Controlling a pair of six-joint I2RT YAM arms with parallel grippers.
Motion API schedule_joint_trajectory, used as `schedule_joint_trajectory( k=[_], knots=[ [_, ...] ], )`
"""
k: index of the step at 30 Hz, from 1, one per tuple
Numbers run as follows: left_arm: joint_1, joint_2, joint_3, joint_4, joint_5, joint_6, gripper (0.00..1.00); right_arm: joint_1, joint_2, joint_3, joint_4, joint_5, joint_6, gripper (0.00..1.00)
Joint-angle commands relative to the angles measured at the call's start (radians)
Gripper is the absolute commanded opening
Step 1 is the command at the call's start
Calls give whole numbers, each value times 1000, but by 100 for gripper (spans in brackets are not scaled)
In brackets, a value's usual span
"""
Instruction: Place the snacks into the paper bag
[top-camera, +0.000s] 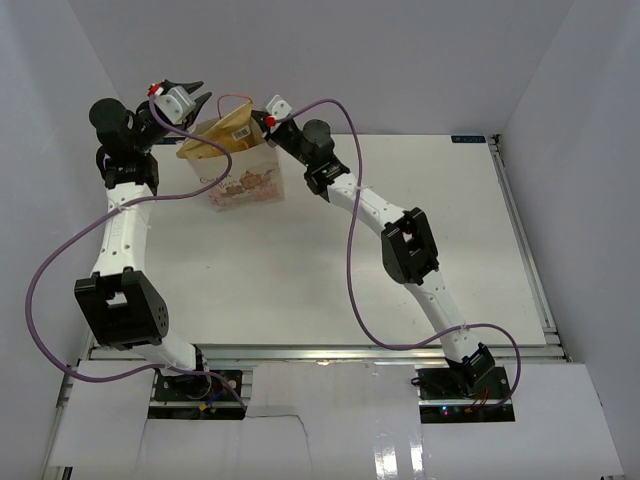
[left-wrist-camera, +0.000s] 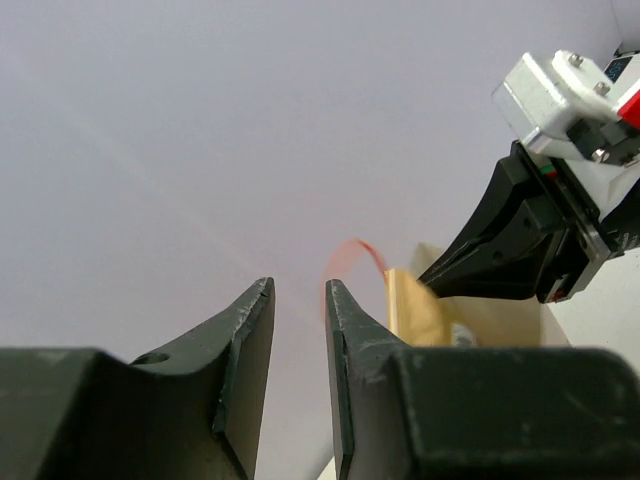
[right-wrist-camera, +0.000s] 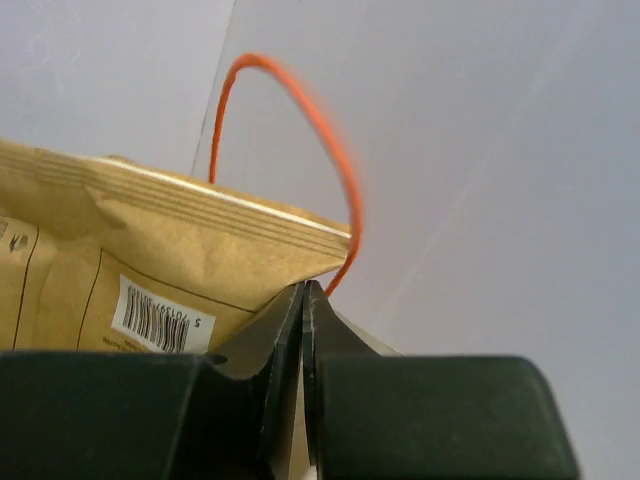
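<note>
Bag: the paper bag (top-camera: 250, 185) is at the far left of the worktop (top-camera: 420, 200), mouth up, printed front toward the arms.
Pouch: the large tan pouch (top-camera: 222, 135) pokes slantwise out of the bag's mouth. Its lower part is inside, while its sealed top band and barcode stand well above the rim.
Other snacks: none show on the worktop, and what lies inside the bag is hidden.
Left tool (left-wrist-camera: 298, 290): raised just beside the bag on its left, fingers apart with a bare gap, gripping nothing.
Right tool (right-wrist-camera: 303, 290): fingers pressed together at the pouch's upper corner, just under the orange cord handle (right-wrist-camera: 340, 170). I cannot tell whether the pouch corner or the bag rim is caught between them.
Handling: the pouch looks light and crinkly, stiffest along its seal, and it probably fits the mouth tightly — likely to wedge rather than drop. The bag is thin paper and would tip or slide under a sideways push.
Where to hold: take the pouch by its flat seal band to press it down, and steady the bag by its rim — the cord is thin.
</note>
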Motion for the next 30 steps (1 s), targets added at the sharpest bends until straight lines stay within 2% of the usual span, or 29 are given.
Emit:
schedule_joint_trajectory(
  k=[1,9,12,13,14,15,16,17,18,19,20,21,23,24,27,30],
  knots=[
    [-14,4,34,45,7,-26,38,-2,-81,-20,16,10,-9,8],
    [-26,24,37,66,-86,-54,39,-62,-165,-47,-15,52,32,8],
    [-25,7,47,71,-152,-110,41,-118,-257,-55,-122,59,84,9],
    [-26,-7,43,69,-166,-132,43,-134,-285,-64,-168,37,93,12],
    [-26,-39,32,69,-197,-158,45,-153,-312,-82,-288,9,97,28],
    [-25,-60,15,68,-217,-223,52,-193,-373,-90,-370,-37,86,44],
    [-26,-86,-30,68,-244,-268,56,-215,-406,-104,-451,-133,81,80],
    [-25,-150,-61,66,-311,-319,62,-235,-439,-121,-535,-173,74,97],
    [-25,-187,-96,46,-348,-418,81,-270,-511,-171,-725,-244,37,90],
    [-25,-227,-165,22,-382,-475,98,-284,-553,-209,-814,-264,13,90],
    [-25,-313,-198,-7,-448,-521,98,-316,-596,-257,-894,-272,-12,90],
    [-25,-355,-231,-82,-476,-567,98,-333,-692,-382,-1021,-269,-59,90],
    [-25,-483,-325,-221,-511,-650,98,-385,-854,-533,-1091,-220,-77,90],
    [-25,-526,-356,-262,-516,-664,98,-408,-906,-679,-1125,-177,-86,90],
    [-25,-696,-501,-342,-492,-746,98,-506,-1114,-925,-1127,-123,-86,90],
    [-25,-836,-679,-324,-438,-839,98,-559,-1272,-1099,-1121,-58,-55,90]
  ],
)
